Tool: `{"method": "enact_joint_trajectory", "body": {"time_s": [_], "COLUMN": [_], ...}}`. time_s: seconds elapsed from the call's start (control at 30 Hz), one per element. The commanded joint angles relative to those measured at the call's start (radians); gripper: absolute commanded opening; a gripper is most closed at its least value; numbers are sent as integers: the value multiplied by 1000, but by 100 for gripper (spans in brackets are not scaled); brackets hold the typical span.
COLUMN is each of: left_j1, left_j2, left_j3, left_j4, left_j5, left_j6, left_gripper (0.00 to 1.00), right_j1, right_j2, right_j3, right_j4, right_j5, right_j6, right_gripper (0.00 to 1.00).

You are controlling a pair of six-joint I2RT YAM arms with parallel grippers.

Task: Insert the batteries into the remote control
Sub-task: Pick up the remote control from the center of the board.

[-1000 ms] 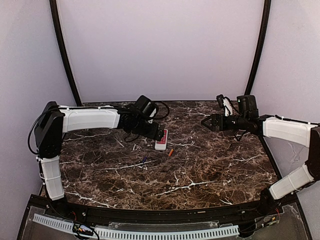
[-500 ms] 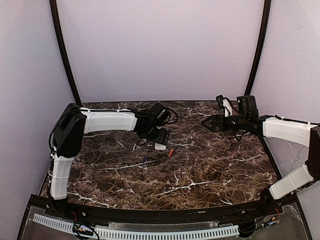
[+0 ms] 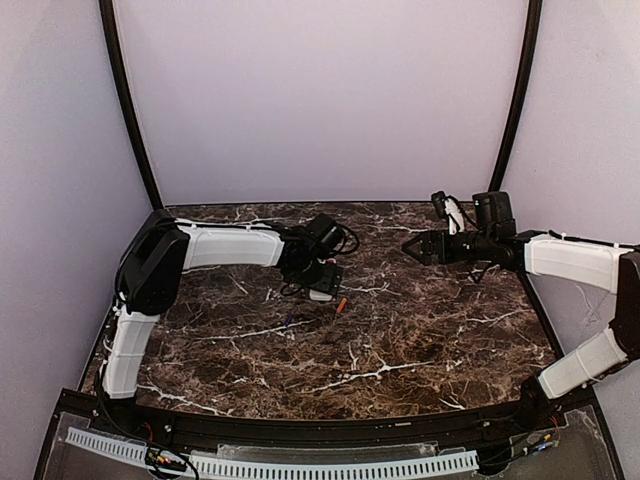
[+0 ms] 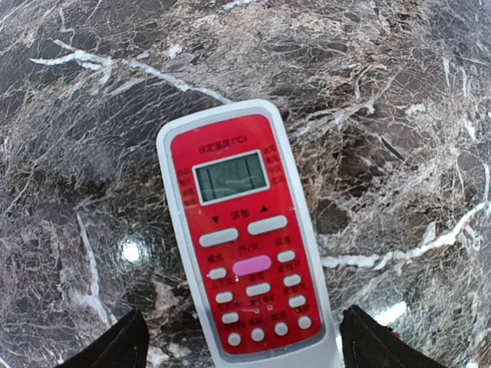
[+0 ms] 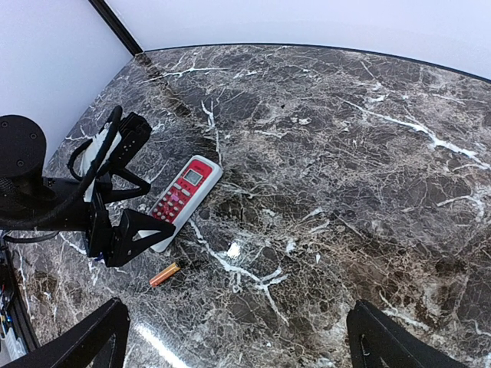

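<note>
On the left, the dark blue battery lies alone on the table, a little nearer to the arm bases than the other things. It is very small in the top view. Just right of it and further back, my left arm is stretched over the remote control. The remote lies flat, with its red face and display upward.

The left fingers are released and spread wide. One tip stands at each long side of the remote's button end, and dark table shows between each tip and the white edge, so I judge that they touch nothing. This relation matters most: the long axis of the remote runs away from the wrist, slightly tilted, and the fingers span its short width. Closing would take it by the two long edges. The back is underneath, so I think it must be turned over before a battery goes in.

The orange battery lies near the button end, apart from the remote, on its right in the top view. Far to the right, the right fingers are also wide apart with nothing between them, above the table and well apart from the remote. The left arm is clearly the nearer one.
</note>
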Motion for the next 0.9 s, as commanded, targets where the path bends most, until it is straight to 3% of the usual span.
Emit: {"method": "enact_joint_trajectory", "body": {"time_s": [0.0, 0.23, 0.57, 0.63, 0.87], "left_j1": [-4, -4, 17, 31, 49], "left_j2": [22, 60, 92, 87, 15], "left_j3": [38, 66, 72, 76, 68], "left_j4": [-48, -76, -121, -127, -88], "left_j5": [-30, -21, 16, 35, 113], "left_j6": [-25, -42, -124, -118, 8], "left_gripper": [85, 77, 53, 47, 38], "right_j1": [-1, -5, -7, -7, -7], "right_j2": [7, 7, 7, 7, -30], "right_j3": [-2, -1, -1, 1, -10], "right_j4": [7, 6, 6, 6, 52], "right_j5": [-2, -5, -24, -36, -92], "right_j6": [-8, -5, 7, 4, 0], "right_gripper": [99, 99, 99, 99, 99]}}
